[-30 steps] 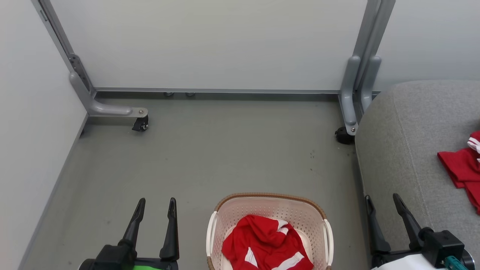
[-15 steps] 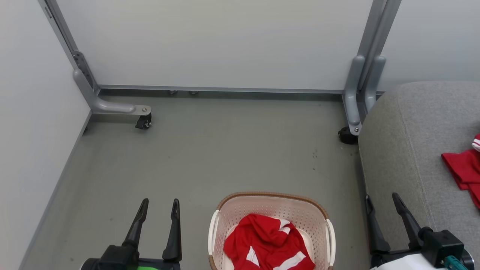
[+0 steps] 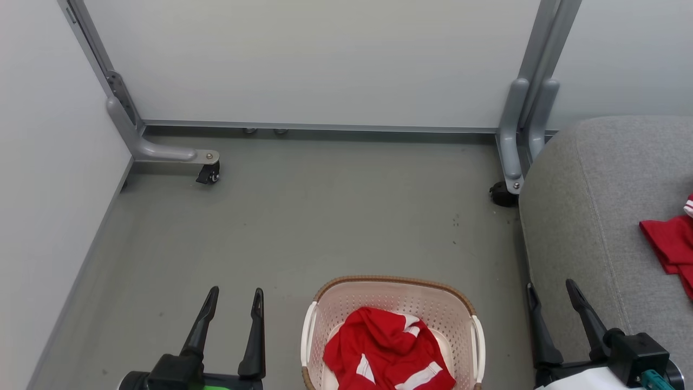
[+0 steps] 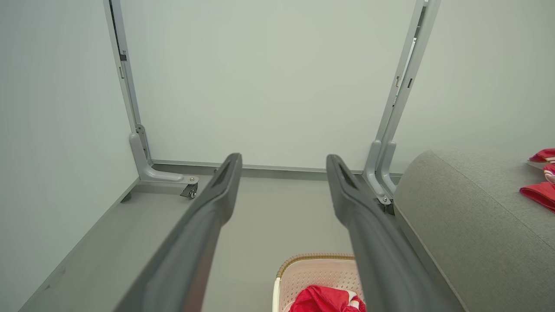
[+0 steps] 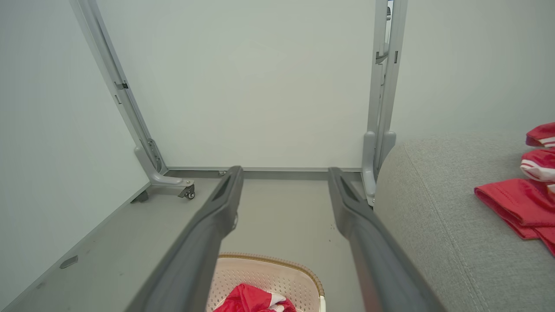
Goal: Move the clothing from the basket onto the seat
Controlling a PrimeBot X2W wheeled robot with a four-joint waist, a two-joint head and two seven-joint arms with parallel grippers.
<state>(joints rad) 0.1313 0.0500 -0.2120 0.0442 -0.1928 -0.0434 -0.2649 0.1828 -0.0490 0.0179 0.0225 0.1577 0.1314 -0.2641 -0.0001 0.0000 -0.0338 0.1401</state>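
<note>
While both arms hover high above the grey floor (image 3: 325,227), the left gripper (image 3: 236,295) and the right gripper (image 3: 550,287) stand with fingers spread wide, holding nothing and touching nothing. Between them, at the near edge of the head view, sits the basket (image 3: 390,281). Its brown rim curves toward the far panel (image 3: 325,65) and its near part is cut off, so its long axis cannot be told. A red garment (image 3: 384,346) with white stripes lies crumpled inside, bunched with no clear direction. It sits right of the left gripper and left of the right gripper, nearer than both sets of fingertips. The seat (image 3: 584,206) takes the right side, its rounded corner turned far and left; the right gripper shows against its left edge. A second garment (image 3: 668,244) lies on the seat, well right of the right gripper and farther off, cut by the frame edge. Grey posts (image 3: 514,135) on castors (image 3: 208,174) flank the panel.
</note>
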